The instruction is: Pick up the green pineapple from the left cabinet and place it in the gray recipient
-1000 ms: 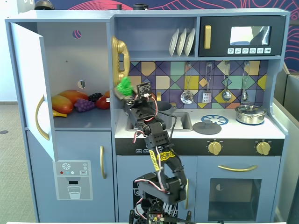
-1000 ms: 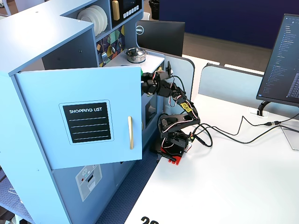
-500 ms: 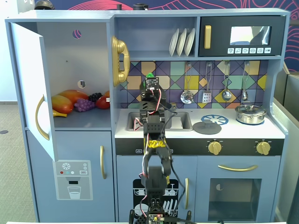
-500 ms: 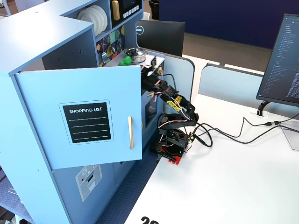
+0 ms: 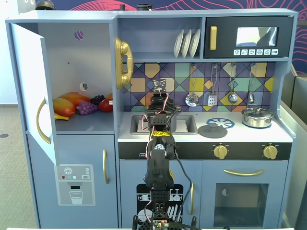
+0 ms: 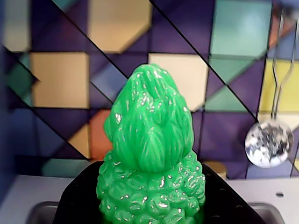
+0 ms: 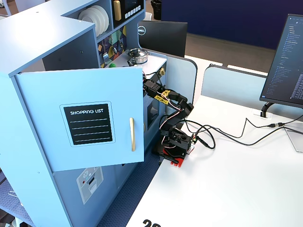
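One green pineapple (image 6: pixel 152 158) is filling the wrist view, riding upright in the gripper (image 6: pixel 152 212), black jaws pinching its bumpy body at 6 o'clock, leafy crown at 12. Left cabinet (image 5: pixel 72 72) is standing open at 9 o'clock in a fixed view; arm is reaching over the sink (image 5: pixel 187 125). Likely light, stiff, glossy plastic; bumps are helping the hold low on the body. Gray recipient partly hidden.
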{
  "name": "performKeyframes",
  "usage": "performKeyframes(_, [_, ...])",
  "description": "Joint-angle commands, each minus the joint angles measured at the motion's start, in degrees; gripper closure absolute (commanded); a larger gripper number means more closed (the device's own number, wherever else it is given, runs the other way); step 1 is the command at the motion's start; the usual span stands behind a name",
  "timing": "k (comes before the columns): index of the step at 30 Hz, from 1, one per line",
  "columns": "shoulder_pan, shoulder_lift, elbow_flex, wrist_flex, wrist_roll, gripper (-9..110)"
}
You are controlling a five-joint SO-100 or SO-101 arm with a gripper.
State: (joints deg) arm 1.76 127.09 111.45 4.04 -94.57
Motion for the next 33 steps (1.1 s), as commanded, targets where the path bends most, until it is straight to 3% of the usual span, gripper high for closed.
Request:
performKeyframes(1, [2.1,-3.6,-6.9,-0.1,1.6,102])
performKeyframes(7, [2.9,-4.8,-7.3,2.9,2.8,101])
performKeyframes(12, [3.2,-5.3,-6.8,3.2,4.0,83])
performKeyframes(15, [3.3,-5.7,-6.8,3.2,3.0,79])
performKeyframes(27, [3.3,-5.0,-8.5,2.8,1.8,76])
performKeyframes(31, [2.9,1.8,-12.7,9.6,0.8,76])
performKeyframes(33, [2.5,7.2,-16.2,18.7,1.2,77])
